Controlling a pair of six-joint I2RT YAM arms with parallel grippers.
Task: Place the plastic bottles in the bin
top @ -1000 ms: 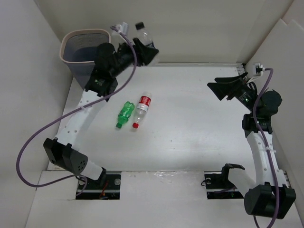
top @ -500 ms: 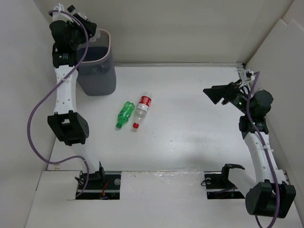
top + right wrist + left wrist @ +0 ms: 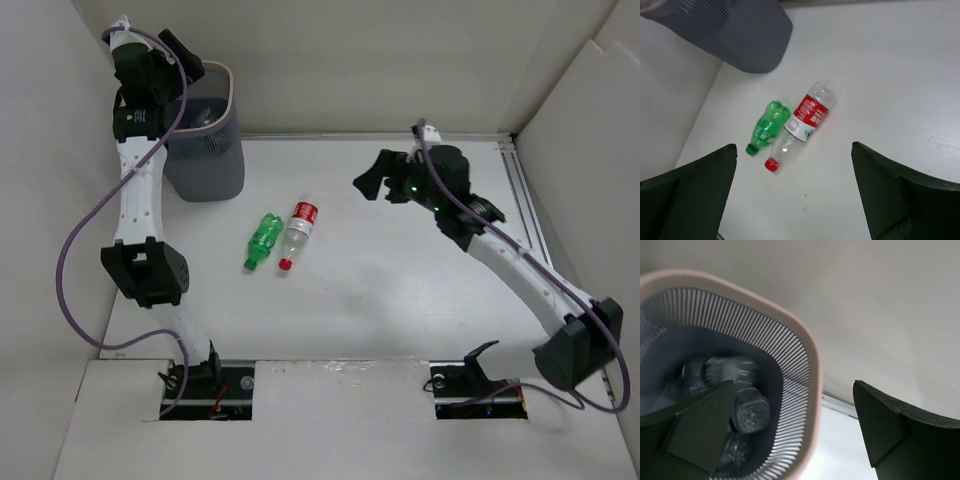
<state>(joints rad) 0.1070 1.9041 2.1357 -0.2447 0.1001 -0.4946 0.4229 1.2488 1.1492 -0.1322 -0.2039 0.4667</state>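
Right gripper (image 3: 792, 170), jaws spread and empty, is the nearer one. It faces the green plastic bottle (image 3: 767, 127) and the clear red-labelled bottle (image 3: 807, 120), lying side by side, long axes parallel, caps toward my bases. Left gripper (image 3: 795, 430), released, hangs over the grey mesh bin (image 3: 810, 350).

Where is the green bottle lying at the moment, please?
In the top view, the green bottle lies left of centre on the table, just left of the red-labelled bottle, with the bin behind it.
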